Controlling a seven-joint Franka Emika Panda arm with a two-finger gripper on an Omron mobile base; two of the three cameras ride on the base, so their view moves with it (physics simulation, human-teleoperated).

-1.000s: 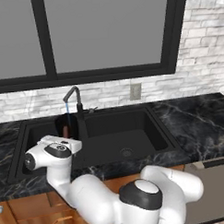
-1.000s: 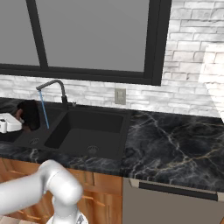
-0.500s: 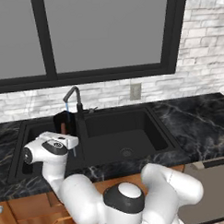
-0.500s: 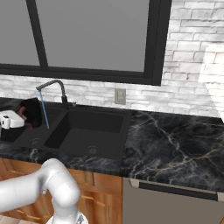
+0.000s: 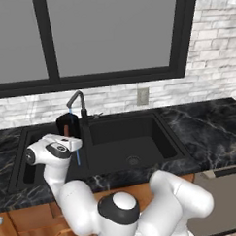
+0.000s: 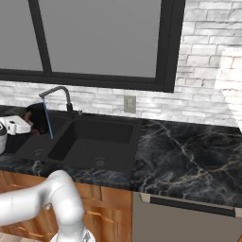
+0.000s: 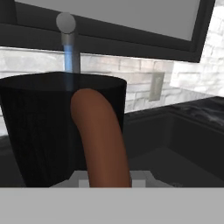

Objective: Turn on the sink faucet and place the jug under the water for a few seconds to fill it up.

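Under the sink faucet [image 5: 76, 100], water [image 7: 70, 59] streams into the jug [image 7: 48, 127].

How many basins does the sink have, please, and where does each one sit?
2. The larger basin lies right of the sink faucet; the smaller basin lies left of it, partly hidden by the arm and the jug.

Base views flank sink [image 5: 140, 138]; hand view close

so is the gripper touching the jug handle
Touching. In the hand view the reddish-brown handle of the jug runs down between the gripper fingers, clamped.
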